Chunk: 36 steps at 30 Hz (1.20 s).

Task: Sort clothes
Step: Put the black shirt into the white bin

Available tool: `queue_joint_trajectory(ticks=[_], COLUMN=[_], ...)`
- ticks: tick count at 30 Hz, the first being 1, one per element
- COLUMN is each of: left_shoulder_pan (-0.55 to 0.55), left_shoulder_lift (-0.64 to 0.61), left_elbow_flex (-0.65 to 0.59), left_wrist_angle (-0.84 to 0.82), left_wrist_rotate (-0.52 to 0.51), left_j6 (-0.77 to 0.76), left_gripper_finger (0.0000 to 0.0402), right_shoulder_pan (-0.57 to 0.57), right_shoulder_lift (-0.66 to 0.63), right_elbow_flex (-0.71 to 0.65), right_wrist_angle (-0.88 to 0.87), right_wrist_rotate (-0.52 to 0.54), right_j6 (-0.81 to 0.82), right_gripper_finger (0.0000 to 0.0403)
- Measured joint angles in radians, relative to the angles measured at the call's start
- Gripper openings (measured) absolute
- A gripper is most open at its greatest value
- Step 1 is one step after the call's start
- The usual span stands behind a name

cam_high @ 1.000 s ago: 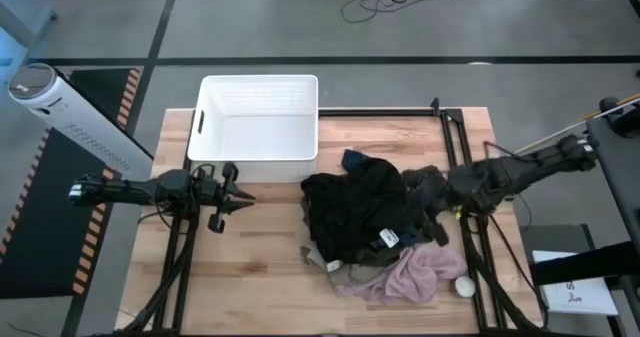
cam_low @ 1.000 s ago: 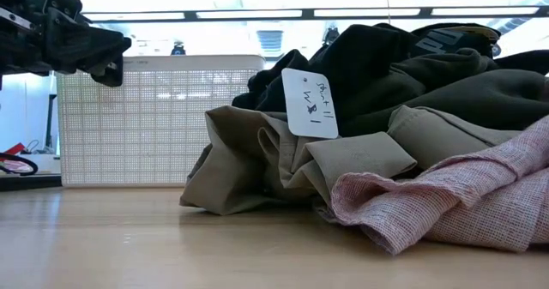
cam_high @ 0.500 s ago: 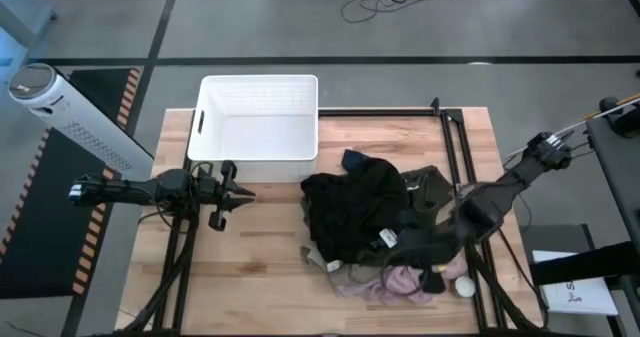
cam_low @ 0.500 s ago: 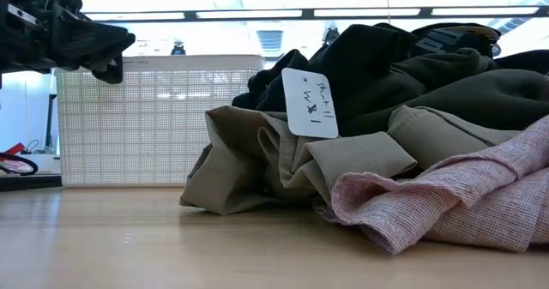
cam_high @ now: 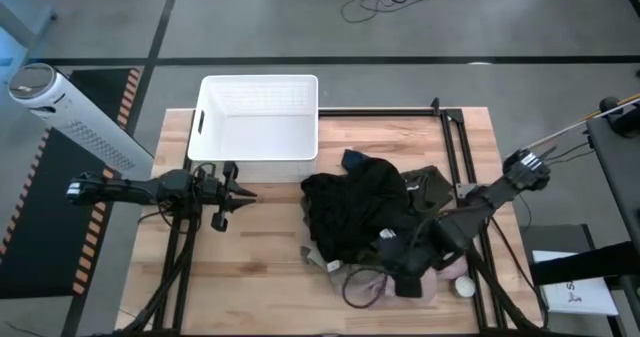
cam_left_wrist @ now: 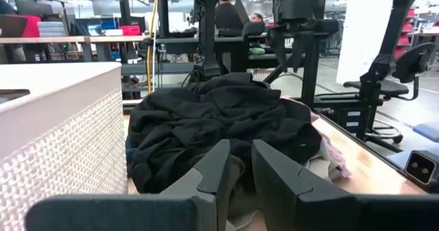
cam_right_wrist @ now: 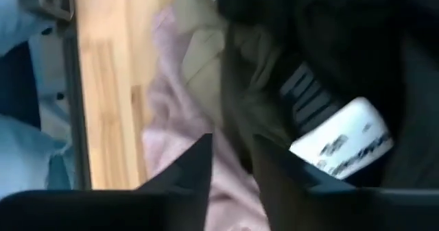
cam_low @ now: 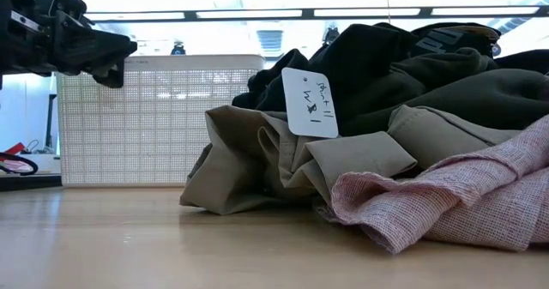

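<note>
The clothes (cam_high: pixel 365 217) lie heaped on the wooden table right of centre: a black garment (cam_high: pixel 355 207) on top, khaki cloth (cam_low: pixel 257 160) and a pale pink piece (cam_low: pixel 446 203) at the near side, and a white paper tag (cam_low: pixel 310 103). My right gripper (cam_high: pixel 405 275) hangs over the pile's near part, pointing steeply down. Its fingers (cam_right_wrist: pixel 202 159) are parted above pink cloth (cam_right_wrist: pixel 171 121) and a dark garment with a white label (cam_right_wrist: pixel 343 135). My left gripper (cam_high: pixel 240 194) waits level at the table's left, aimed at the pile (cam_left_wrist: pixel 219 121), with only a narrow gap between its fingers.
A white plastic basket (cam_high: pixel 258 127) stands at the far left of the table, beside my left gripper (cam_low: pixel 94 49). A small white ball (cam_high: pixel 464 287) lies near the front right corner. Black frame rails (cam_high: pixel 450 147) run along the right side. Bare wood (cam_high: pixel 250 267) shows at front left.
My right gripper has moved a short way down and over the pile toward the near edge, and it has tipped from near level to steeply down. The clothes have stayed as they were.
</note>
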Motion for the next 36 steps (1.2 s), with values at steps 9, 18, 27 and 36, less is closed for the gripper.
queue_joint_trajectory(ticks=[9,18,27,36], left_shoulder_pan=[0.001,0.001,0.001,0.001], left_shoulder_lift=[0.016,0.024,0.028,0.031], left_elbow_flex=[0.0,0.0,0.0,0.0], left_wrist_angle=[0.025,0.025,0.027,0.028], left_wrist_rotate=[-0.043,-0.048,-0.051,-0.051], left_j6=[0.003,0.021,0.048,0.045], left_gripper_finger=[0.005,0.005,0.005,0.005], right_shoulder_pan=[-0.13,-0.284,-0.376,-0.349], right_shoulder_lift=[0.077,0.167,0.28,0.322], right_elbow_flex=[0.146,0.172,0.215,0.332], right_wrist_angle=[-0.097,-0.108,-0.106,-0.156], right_wrist_rotate=[0.121,0.086,-0.018,-0.009], right_j6=[-0.157,-0.388,-0.521,-0.609], right_gripper_finger=[0.0238,0.028,0.0185,0.0015])
